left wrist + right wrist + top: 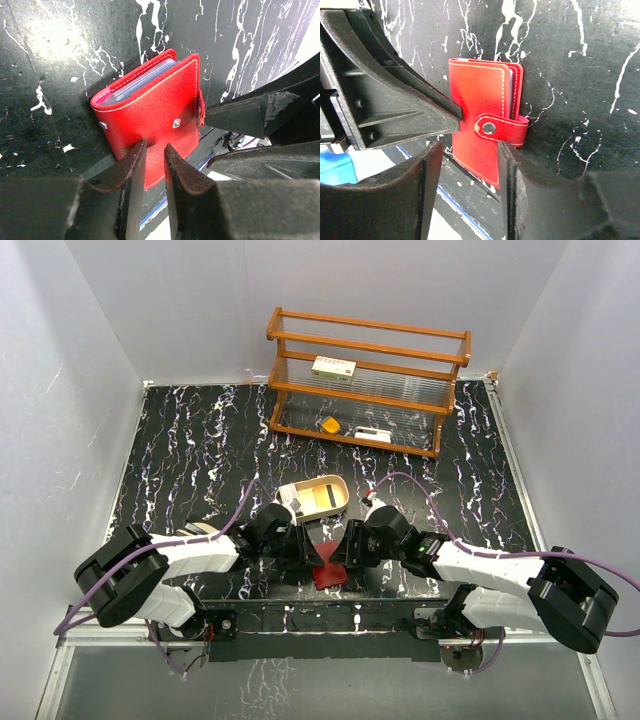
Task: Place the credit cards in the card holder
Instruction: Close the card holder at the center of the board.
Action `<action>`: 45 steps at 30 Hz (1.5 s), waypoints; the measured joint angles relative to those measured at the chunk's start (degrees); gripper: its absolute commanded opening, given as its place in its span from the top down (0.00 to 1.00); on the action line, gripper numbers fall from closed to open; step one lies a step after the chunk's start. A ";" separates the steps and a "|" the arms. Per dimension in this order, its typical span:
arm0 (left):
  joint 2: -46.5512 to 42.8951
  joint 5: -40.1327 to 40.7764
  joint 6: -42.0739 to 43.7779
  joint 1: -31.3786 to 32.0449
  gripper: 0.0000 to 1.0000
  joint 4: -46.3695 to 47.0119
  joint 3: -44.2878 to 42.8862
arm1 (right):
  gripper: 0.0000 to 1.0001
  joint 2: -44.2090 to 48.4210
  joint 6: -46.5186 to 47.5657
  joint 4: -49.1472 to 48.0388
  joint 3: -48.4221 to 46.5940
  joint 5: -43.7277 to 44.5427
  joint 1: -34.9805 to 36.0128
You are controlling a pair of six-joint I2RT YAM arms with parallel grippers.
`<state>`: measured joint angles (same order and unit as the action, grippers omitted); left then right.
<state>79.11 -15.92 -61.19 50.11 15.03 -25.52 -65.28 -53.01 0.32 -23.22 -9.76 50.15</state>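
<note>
The holder lies folded shut at the near edge of the table, between the two wrists, its snap strap wrapped round one side. The left gripper has its jaws almost together, in front of the holder, with the red cover showing through the narrow gap between them. The right gripper has its jaws about half open and straddles the holder's lower corner on the strap side; one finger sits just beside the strap, but I cannot tell whether it touches. The cards lie in the tray just beyond the grippers, apart from the holder.
</note>
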 measured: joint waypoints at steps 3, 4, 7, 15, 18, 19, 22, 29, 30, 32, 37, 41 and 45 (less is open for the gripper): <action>0.04 0.00 -0.37 0.00 0.80 0.15 0.04 | 0.65 -0.04 0.02 -0.50 0.00 -0.68 0.00; 0.07 0.00 -0.46 0.00 0.79 0.20 0.07 | 0.66 -0.07 0.02 -0.52 0.00 -0.74 0.00; 0.07 0.02 -0.59 0.00 0.80 0.22 0.09 | 0.68 -0.07 0.28 -0.44 -0.02 -0.74 0.00; -0.07 0.37 -0.57 0.02 0.80 -0.22 0.09 | 0.55 1.73 3.10 8.98 -5.09 4.28 0.00; -0.22 0.55 -0.55 0.02 0.80 -0.57 0.09 | 0.51 3.50 4.09 10.21 -5.57 5.99 0.00; -0.24 0.55 -0.55 0.02 0.80 -0.66 0.09 | 0.49 3.48 4.31 10.29 -5.60 6.19 0.00; -0.26 0.59 -0.55 0.02 0.80 -0.87 0.04 | 0.46 1.99 4.79 10.40 -5.60 6.23 0.00; -1.38 1.42 -0.55 0.02 0.80 -2.67 0.00 | 0.45 -2.75 4.94 8.41 -5.60 4.83 0.00; -1.42 1.51 -0.55 0.02 0.80 -2.84 0.00 | 0.45 -3.23 4.92 8.00 -5.60 4.48 0.00; -1.44 1.55 -0.57 0.02 0.80 -2.95 0.00 | 0.48 -3.91 4.87 6.93 -5.60 3.56 0.00; -1.44 1.55 -0.74 0.02 0.79 -2.93 0.02 | 0.57 -4.20 4.79 4.68 -5.60 1.62 0.00; -1.60 1.60 -0.74 0.02 0.79 -3.15 0.02 | 0.61 -3.96 4.66 3.21 -5.25 0.50 0.00; -1.64 1.60 -0.94 0.02 0.83 -3.30 0.02 | 0.63 -4.22 4.68 2.05 -4.90 -0.11 0.00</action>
<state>77.47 -14.33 -62.13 50.13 11.73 -25.50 -69.49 -48.34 2.37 -28.12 -9.87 50.15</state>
